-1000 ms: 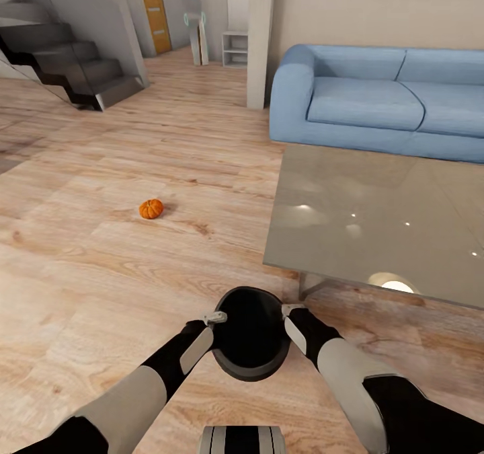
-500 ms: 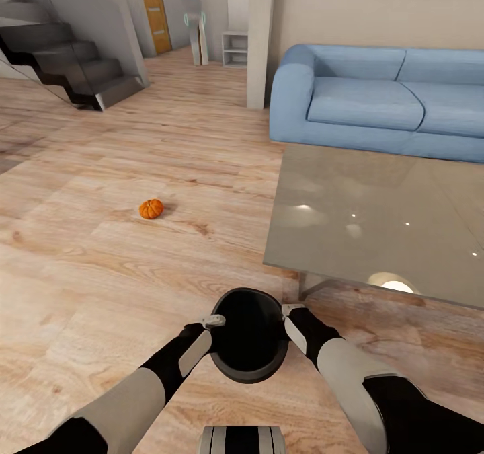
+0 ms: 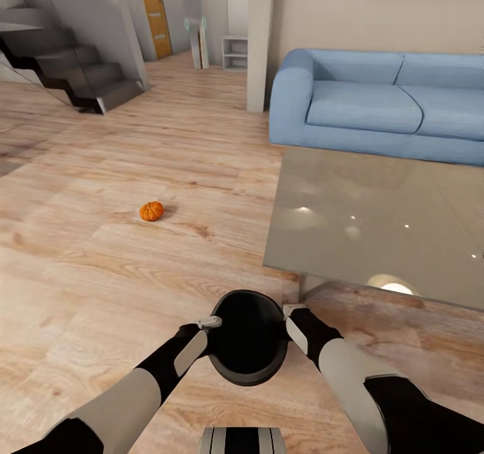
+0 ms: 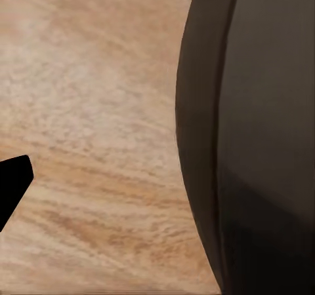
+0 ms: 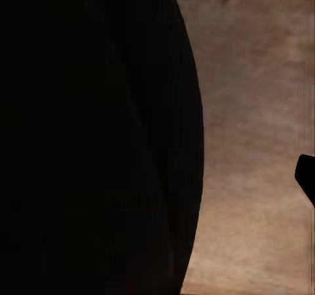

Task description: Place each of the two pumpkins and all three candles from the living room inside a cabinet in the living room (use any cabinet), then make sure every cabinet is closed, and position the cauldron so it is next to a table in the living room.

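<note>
Both arms are flanking the cauldron (image 3: 247,336): left gripper (image 3: 210,322) is sitting at one side of its rim, right gripper (image 3: 293,310) at the opposite side, jaw state can't tell for either. Cauldron is sitting near the table (image 3: 376,222) corner; one pumpkin (image 3: 151,210) is lying on the floor (image 3: 101,266) well beyond the left gripper.
</note>
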